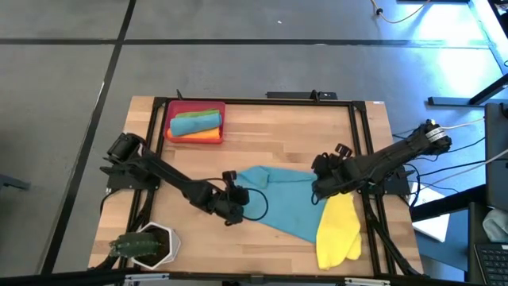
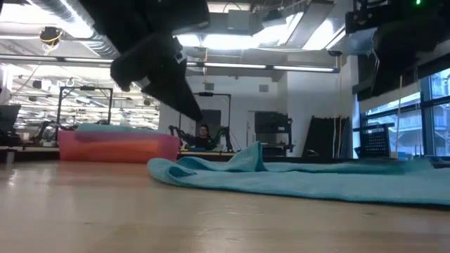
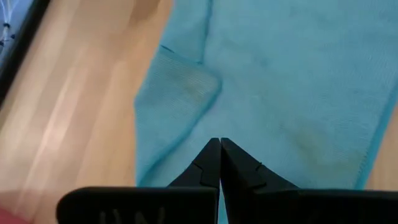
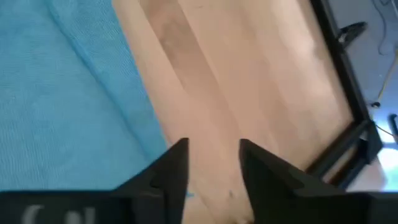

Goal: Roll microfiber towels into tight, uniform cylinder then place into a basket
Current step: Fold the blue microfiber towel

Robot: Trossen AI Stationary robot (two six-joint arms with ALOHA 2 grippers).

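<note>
A shallow red basket (image 1: 169,119) sits at the far left of the wooden worktop (image 1: 262,135). Inside it lie rolled towels: a teal roll (image 1: 194,123) on top, a green one (image 1: 198,112) behind it, and an orange one (image 1: 202,136) in front. A teal towel (image 1: 282,202) lies spread flat at the worktop's middle, and a yellow towel (image 1: 340,230) rests at its right edge, near the front. The left gripper (image 1: 236,213) hovers at the teal towel's left edge, jaws closed and empty. The right gripper (image 1: 319,189) is over the towel's right edge, jaws parted, holding nothing. A white hexagonal pot with a plant (image 1: 147,246) stands at the front left corner. Behind is a bright workshop with ceiling lights (image 2: 232,39).
</note>
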